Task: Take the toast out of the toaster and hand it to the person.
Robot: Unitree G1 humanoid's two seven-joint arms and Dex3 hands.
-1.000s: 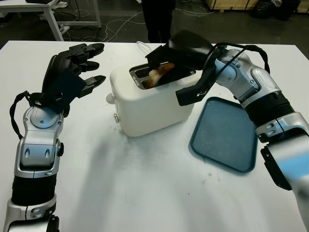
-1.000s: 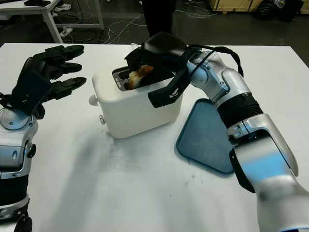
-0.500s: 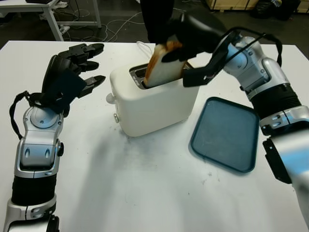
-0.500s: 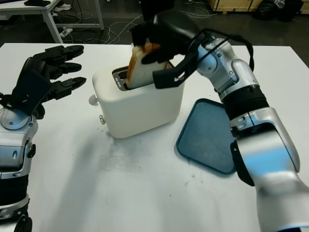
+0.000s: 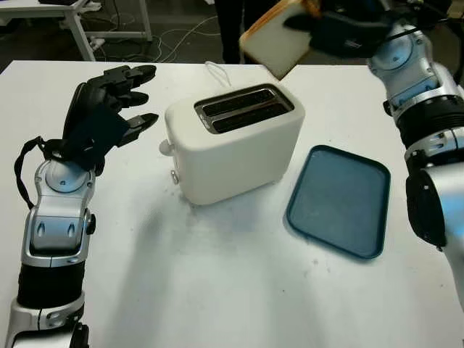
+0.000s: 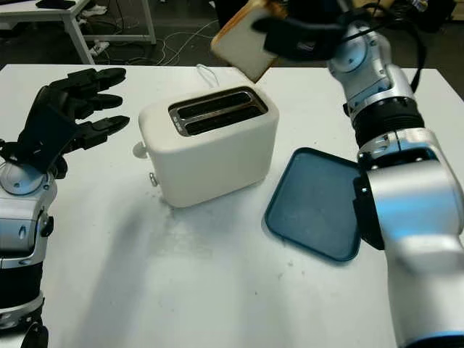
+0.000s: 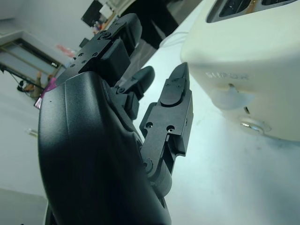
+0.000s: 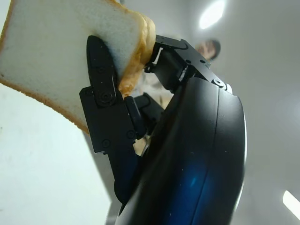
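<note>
Only text I can spot: faint embossed brand on the toaster [image 7: 262, 70] end face, just above its knob, seen past my left hand [image 7: 117, 140]. Looks like "SUPOR", not sure. Nothing else legible.

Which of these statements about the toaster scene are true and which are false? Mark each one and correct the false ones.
1. The right hand holds the toast in the air above the table. True.
2. A slice sits in the toaster. False: both slots look empty.
3. The blue tray carries the toast. False: it is bare.
4. The left hand is open, beside the toaster. True.
5. The toaster stands on the tray. False: it stands on the white table.
</note>
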